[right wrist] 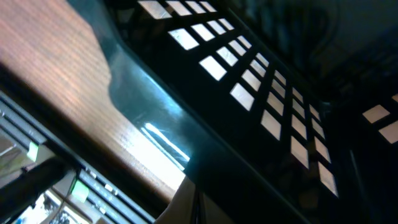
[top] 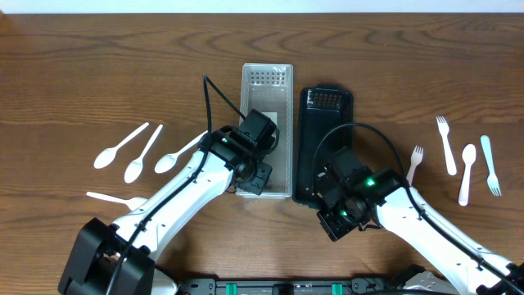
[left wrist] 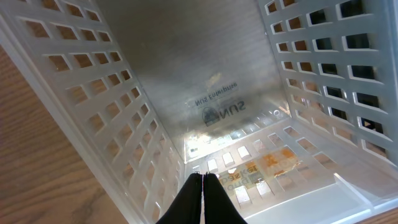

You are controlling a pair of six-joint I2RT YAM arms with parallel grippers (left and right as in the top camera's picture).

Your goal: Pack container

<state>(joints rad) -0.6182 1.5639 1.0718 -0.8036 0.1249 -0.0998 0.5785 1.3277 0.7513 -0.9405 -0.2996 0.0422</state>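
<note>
A clear white perforated container (top: 268,82) and a black perforated container (top: 326,106) lie side by side at the table's middle. My left gripper (top: 252,178) hangs over the near end of the white container. In the left wrist view its fingers (left wrist: 203,182) are shut and empty above the container's floor (left wrist: 205,74). My right gripper (top: 329,199) is at the near end of the black container. In the right wrist view its fingers (right wrist: 198,202) are shut against the container's dark rim (right wrist: 155,106). I cannot see anything between them.
Three white spoons (top: 142,154) and one more white utensil (top: 110,197) lie at the left. At the right lie white forks (top: 446,144), a white spoon (top: 466,172) and a pale blue fork (top: 490,164). Bare wood shows at the back.
</note>
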